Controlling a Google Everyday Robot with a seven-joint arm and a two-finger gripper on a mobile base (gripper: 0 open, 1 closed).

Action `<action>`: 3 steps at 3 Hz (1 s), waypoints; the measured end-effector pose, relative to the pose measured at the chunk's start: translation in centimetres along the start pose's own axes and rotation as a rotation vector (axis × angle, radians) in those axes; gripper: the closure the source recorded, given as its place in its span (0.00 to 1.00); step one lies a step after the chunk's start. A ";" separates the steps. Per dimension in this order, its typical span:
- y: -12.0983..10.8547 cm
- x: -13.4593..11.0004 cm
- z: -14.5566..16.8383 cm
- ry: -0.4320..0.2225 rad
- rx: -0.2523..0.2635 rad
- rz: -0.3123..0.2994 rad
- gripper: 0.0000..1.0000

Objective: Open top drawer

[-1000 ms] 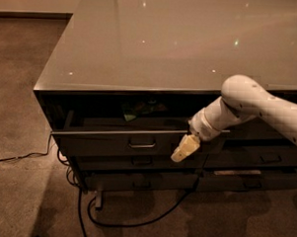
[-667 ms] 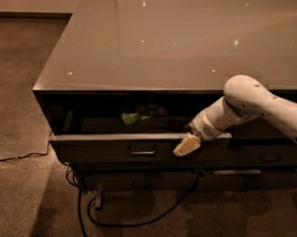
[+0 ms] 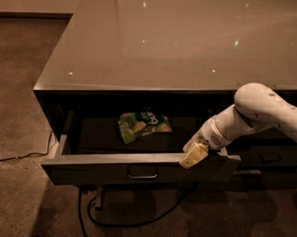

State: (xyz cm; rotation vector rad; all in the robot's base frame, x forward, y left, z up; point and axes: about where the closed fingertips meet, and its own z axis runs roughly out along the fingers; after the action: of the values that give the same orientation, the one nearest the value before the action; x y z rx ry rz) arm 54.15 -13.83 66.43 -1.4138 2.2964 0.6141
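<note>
The top drawer (image 3: pixel 102 170) of the dark cabinet stands pulled out, its flat front facing me with a small metal pull handle (image 3: pixel 142 175) at its centre. A green snack bag (image 3: pixel 142 126) lies on the drawer floor. My gripper (image 3: pixel 194 155), on a white arm coming from the right, sits over the top edge of the drawer front, right of the handle. One cream fingertip (image 3: pixel 194 156) rests against the outer face of the front.
The cabinet's glossy grey top (image 3: pixel 181 43) overhangs the drawer. A shallower drawer (image 3: pixel 270 155) lies to the right behind my arm. Black cables (image 3: pixel 134 221) run over the floor under the cabinet, and another (image 3: pixel 18 158) trails to the left.
The drawer has slid further out toward me, showing the snack bag and more of its floor. My gripper has moved with the drawer front, forward.
</note>
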 end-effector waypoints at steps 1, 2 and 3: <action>0.4 0.4 -0.1 0.000 0.000 0.000 0.36; 0.4 0.4 -0.1 0.000 0.000 0.000 0.13; 0.4 0.4 -0.1 0.000 0.000 0.000 0.00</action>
State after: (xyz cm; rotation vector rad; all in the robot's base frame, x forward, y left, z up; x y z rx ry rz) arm 53.64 -14.01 66.43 -1.4139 2.2964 0.6142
